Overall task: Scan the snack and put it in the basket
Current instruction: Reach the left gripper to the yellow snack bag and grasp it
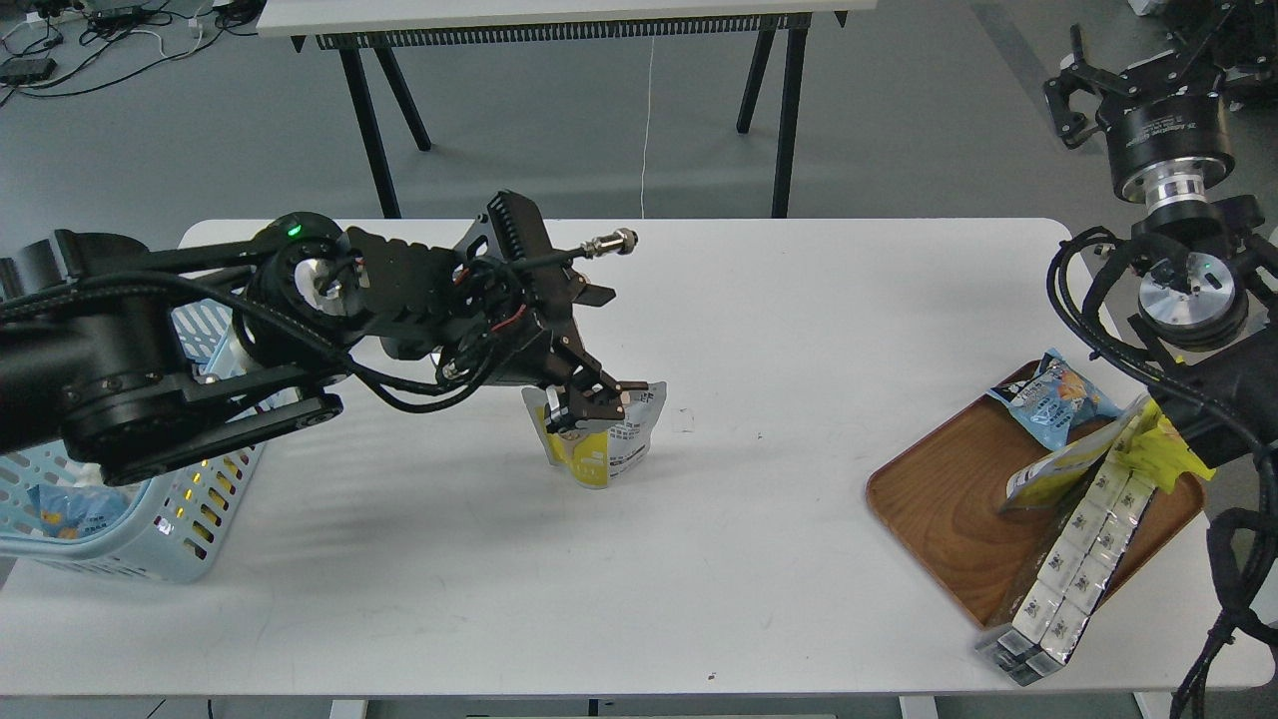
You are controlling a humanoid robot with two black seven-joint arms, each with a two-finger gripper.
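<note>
The snack [609,454], a small pouch with a white top and yellow bottom, stands upright at the middle of the white table. My left gripper [596,401] has come down onto its top edge, with one finger on each side of the pouch; the jaws look open around it. The light blue basket [150,539] stands at the table's left edge, largely hidden by my left arm, with packets inside. My right gripper [1083,85] hangs high at the far right, off the table, seen from the side.
The black scanner's top with its green light [292,230] peeks out behind my left arm. A brown wooden tray [949,509] at the right holds a blue bag [1048,399], a yellow packet [1163,444] and a strip of boxes [1068,559] overhanging the front edge.
</note>
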